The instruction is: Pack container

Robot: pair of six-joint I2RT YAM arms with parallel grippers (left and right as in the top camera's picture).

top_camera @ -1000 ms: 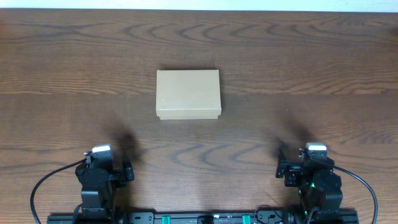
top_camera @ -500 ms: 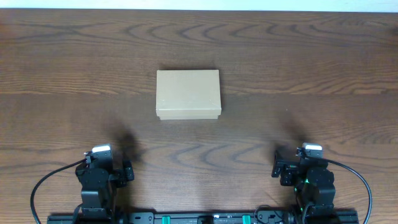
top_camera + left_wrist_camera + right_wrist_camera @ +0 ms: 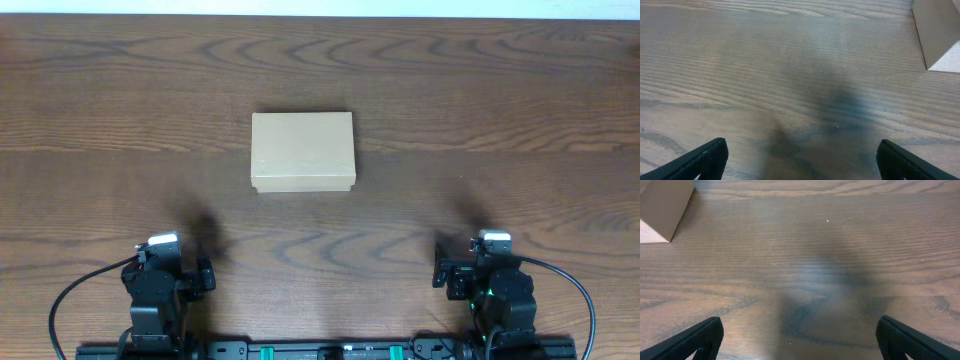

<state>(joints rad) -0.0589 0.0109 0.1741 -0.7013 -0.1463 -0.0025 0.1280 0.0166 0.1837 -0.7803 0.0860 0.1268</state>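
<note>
Wood-grain desk (image 3: 100, 100), dark brown, carries a single object. Two arms are mounted at its near edge: the left arm (image 3: 155, 290) toward the near-left corner and the right arm (image 3: 495, 295) toward the near-right corner.

The box (image 3: 302, 152) is tan cardboard and rectangular. It rests flat near the middle of the desk, slightly toward the far edge. It is well apart from both arms. Each wrist view catches only one corner of it at the frame edge.

The left jaws are spread fully wide and hold nothing; only bare desk shows between them. The right jaws are in the same condition, wide apart and empty.

Hazards, as judged from this layout:
- Sliding. The box looks light and the desk smooth. A push from one side only would likely skate it toward an edge instead of opening it.
- Tipping. Lifting the lid (image 3: 300, 138) with the base unbraced could drag the whole box up.
- Crushing. Thin cardboard may dent under a hard pinch.
- Wrong edge. The hinge side cannot be told from these views, so prying there would tear the flap.

Contents: the lid is down and the interior is hidden, so whether anything is inside cannot be told. No loose item for packing appears in any view.
</note>
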